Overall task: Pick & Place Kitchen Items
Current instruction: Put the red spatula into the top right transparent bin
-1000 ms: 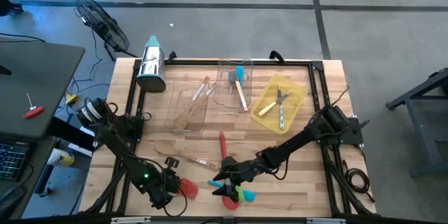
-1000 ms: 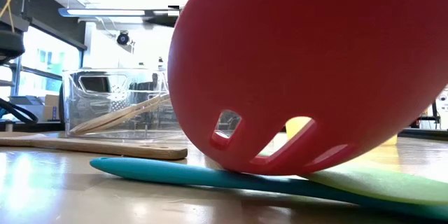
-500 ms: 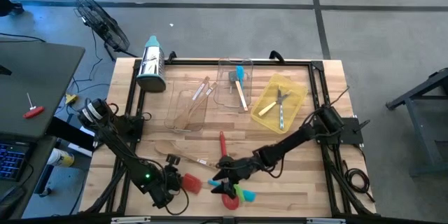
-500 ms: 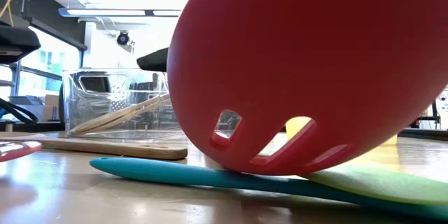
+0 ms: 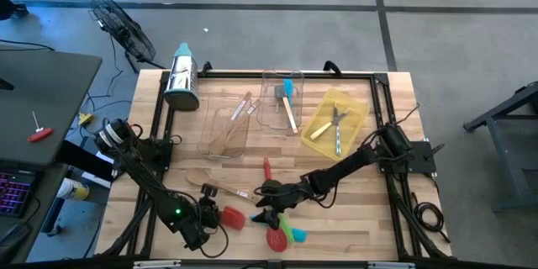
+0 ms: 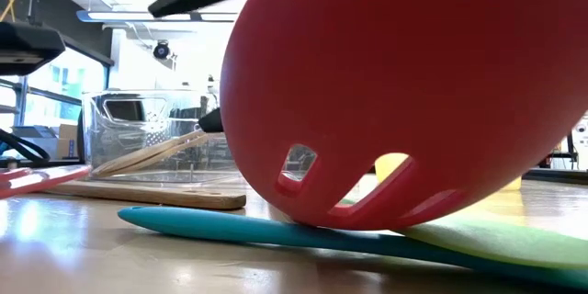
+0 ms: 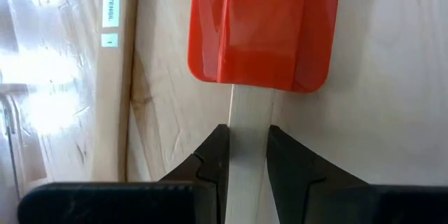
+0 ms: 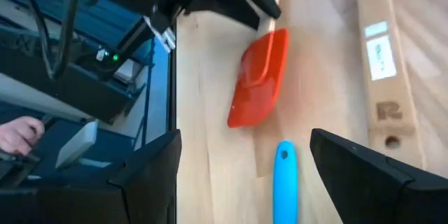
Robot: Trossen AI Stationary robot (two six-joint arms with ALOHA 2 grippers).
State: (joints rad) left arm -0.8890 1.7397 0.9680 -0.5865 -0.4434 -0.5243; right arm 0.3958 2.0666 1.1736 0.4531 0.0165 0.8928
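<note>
My left gripper (image 5: 208, 218), near the table's front left, is shut on a red spatula (image 5: 232, 217) with a pale handle; its head (image 7: 262, 28) points toward the table's right. My right gripper (image 5: 263, 204) hangs open just right of that head, with nothing between its fingers (image 8: 150, 175). Under it and toward the near edge lie a red slotted spoon (image 5: 276, 237), a teal utensil (image 8: 283, 182) and a green one (image 5: 296, 235), stacked on one another. A wooden spoon (image 5: 202, 180) and a red-handled utensil (image 5: 267, 171) lie flat on the table. My left gripper pinches the spatula's pale handle (image 7: 248, 136) between its two fingers, a short way behind the red head. The fingers slant steeply down and lie along the handle. The head (image 6: 28, 179) sits low over the table; whether it touches the wood I cannot tell.
At the back stand a clear tray (image 5: 225, 128) with wooden utensils, a second clear tray (image 5: 271, 101) with a teal spatula, and a yellow tray (image 5: 349, 109) with metal cutlery. A steel grater (image 5: 181, 77) stands at the far left corner. A black frame rims the table.
My left gripper has turned at the wrist, staying in place, and the red spatula's head has swung toward the far edge and the table's right. My right gripper, still open, has gone toward the far edge and sunk a little, off the red slotted spoon.
</note>
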